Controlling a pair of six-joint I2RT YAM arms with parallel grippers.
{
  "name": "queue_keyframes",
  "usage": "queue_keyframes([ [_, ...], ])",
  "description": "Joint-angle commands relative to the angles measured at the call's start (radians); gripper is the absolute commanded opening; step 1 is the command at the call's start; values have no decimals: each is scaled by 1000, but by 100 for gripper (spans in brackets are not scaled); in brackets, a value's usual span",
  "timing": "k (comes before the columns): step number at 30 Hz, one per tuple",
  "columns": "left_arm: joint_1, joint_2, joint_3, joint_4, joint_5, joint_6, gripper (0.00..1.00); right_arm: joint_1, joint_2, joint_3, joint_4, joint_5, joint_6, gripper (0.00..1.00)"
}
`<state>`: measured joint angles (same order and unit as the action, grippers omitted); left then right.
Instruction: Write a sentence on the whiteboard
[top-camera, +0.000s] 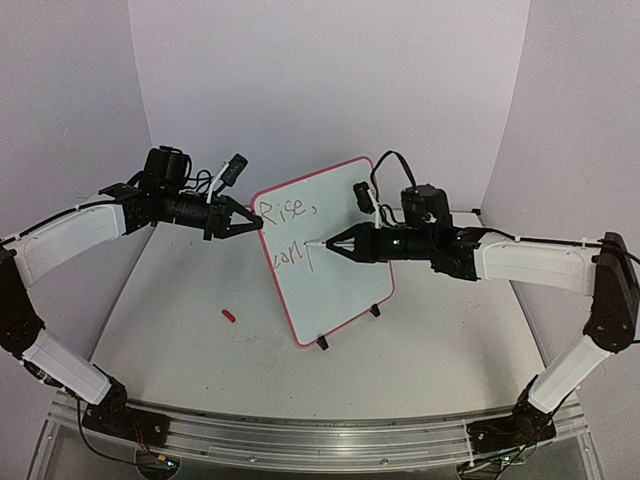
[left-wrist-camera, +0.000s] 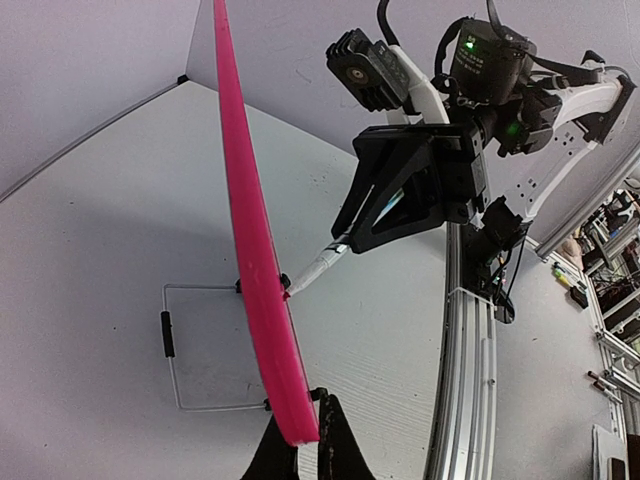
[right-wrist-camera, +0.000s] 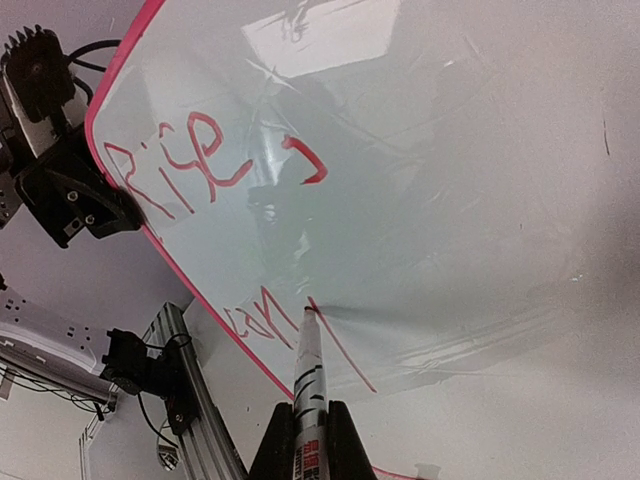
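The whiteboard (top-camera: 345, 275) stands tilted on the table, its red rim (left-wrist-camera: 250, 230) seen edge-on in the left wrist view. My left gripper (top-camera: 256, 224) (left-wrist-camera: 303, 428) is shut on the rim at the board's upper left corner. My right gripper (top-camera: 336, 245) (right-wrist-camera: 310, 408) is shut on a white marker (right-wrist-camera: 308, 360) whose tip touches the board's face. The sentence (top-camera: 288, 211) (right-wrist-camera: 190, 165) reads "Rise," on the top line. Below it a second line (top-camera: 294, 257) (right-wrist-camera: 262, 322) reads about "con", followed by a long slanting stroke at the marker tip.
A small red cap (top-camera: 229, 315) lies on the table left of the board. The board rests on black feet (top-camera: 322, 344). A thin wire frame (left-wrist-camera: 200, 345) lies flat behind the board. An aluminium rail (top-camera: 300, 435) runs along the near edge.
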<state>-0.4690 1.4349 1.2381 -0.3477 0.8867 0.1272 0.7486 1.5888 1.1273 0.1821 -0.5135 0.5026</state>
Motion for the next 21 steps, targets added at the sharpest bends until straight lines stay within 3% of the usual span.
queue_keyframes([
  [1,-42,47,-17,-136,-3,57,0,0,28,59,32,-3,-2,0],
  [21,-45,50,-17,-136,-3,58,0,2,-4,-11,-6,-1,4,0],
])
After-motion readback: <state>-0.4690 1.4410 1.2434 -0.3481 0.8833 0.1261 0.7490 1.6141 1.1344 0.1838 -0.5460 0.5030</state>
